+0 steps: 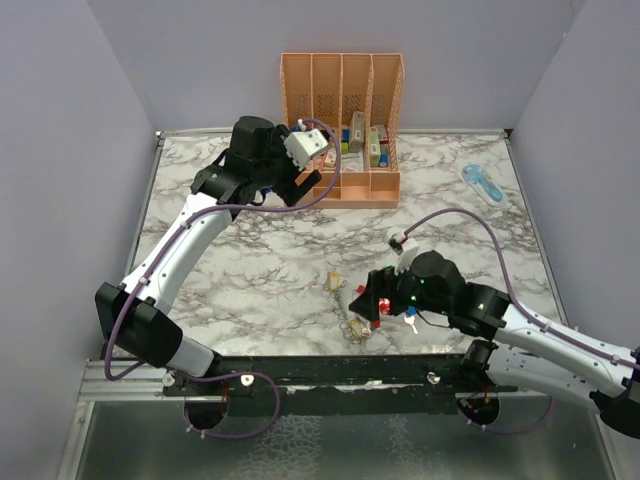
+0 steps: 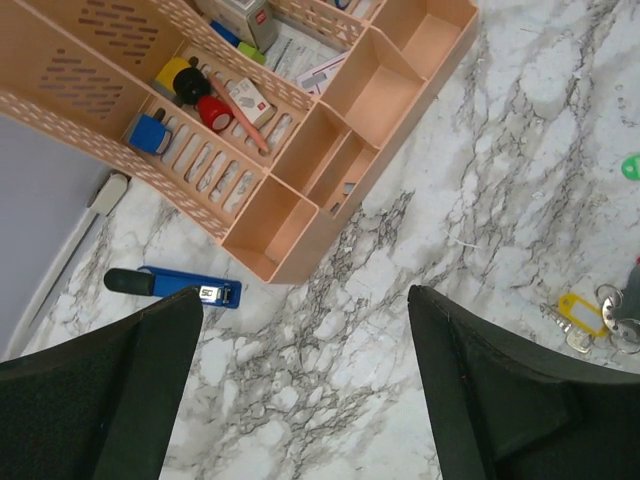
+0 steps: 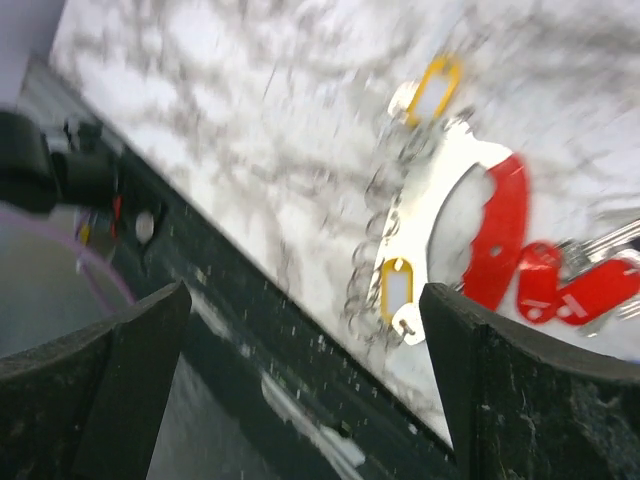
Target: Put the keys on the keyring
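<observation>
The keys lie near the table's front edge: a yellow-tagged key (image 1: 333, 281), a yellow tag in a chain cluster (image 1: 357, 327), red tags (image 1: 383, 304) and a blue-headed key (image 1: 410, 322). In the blurred right wrist view I see two yellow tags (image 3: 440, 85) (image 3: 396, 287), red tags (image 3: 575, 290), and the keyring's silvery chain (image 3: 372, 255) with its red strap loop (image 3: 503, 230). My right gripper (image 1: 368, 300) (image 3: 305, 380) is open and empty, just above this pile. My left gripper (image 1: 300, 183) (image 2: 305, 400) is open and empty, far off by the rack. A yellow tag (image 2: 582, 312) shows in its view.
The tall orange slotted rack (image 1: 342, 130) (image 2: 300, 190) stands at the back with small items in it. A dark-blue tool (image 2: 170, 285) lies on the marble beside it. A pale-blue gadget (image 1: 483, 183) lies at the back right. The table's dark front rail (image 3: 250, 330) runs under the right gripper.
</observation>
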You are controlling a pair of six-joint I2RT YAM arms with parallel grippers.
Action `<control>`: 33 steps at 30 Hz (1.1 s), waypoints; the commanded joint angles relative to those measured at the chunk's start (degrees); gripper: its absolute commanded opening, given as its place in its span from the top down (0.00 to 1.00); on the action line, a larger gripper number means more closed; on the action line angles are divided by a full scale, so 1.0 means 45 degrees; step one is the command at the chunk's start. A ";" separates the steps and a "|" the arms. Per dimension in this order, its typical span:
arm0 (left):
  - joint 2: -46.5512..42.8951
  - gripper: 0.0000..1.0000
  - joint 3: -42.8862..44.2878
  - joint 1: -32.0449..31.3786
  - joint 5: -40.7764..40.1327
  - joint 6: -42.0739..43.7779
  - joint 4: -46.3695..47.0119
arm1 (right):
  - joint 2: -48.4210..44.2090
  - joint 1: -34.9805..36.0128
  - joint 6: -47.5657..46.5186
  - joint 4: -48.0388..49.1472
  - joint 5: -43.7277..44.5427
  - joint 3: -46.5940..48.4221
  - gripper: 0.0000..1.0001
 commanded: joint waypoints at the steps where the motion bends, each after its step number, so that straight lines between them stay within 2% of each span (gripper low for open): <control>1: -0.0032 0.03 0.0024 0.0479 -0.0511 -0.0763 0.0907 | -0.0472 0.0059 0.0410 -0.0404 0.4554 0.0987 0.01; 5: -0.0152 0.01 -0.0048 0.0859 -0.0789 -0.1140 0.1285 | -0.0099 0.0055 0.0995 -0.1254 0.7228 0.1711 0.01; 12: -0.0258 0.01 -0.0324 0.1357 -0.0677 -0.1309 0.1462 | 0.0980 0.0061 0.1755 -0.2533 0.9228 0.2643 0.01; 16: -0.0354 0.01 -0.0452 0.1798 -0.0244 -0.1534 0.1449 | 0.1077 0.0061 0.1714 -0.2400 0.9581 0.2556 0.01; 24: -0.0537 0.01 -0.0786 0.2823 0.0612 -0.2111 0.1633 | 0.0485 0.0056 0.0322 -0.1608 0.9901 0.2446 0.01; 33: -0.0721 0.01 -0.0994 0.3132 0.0796 -0.2208 0.1756 | 0.0486 0.0060 0.0305 -0.2089 0.9883 0.2650 0.01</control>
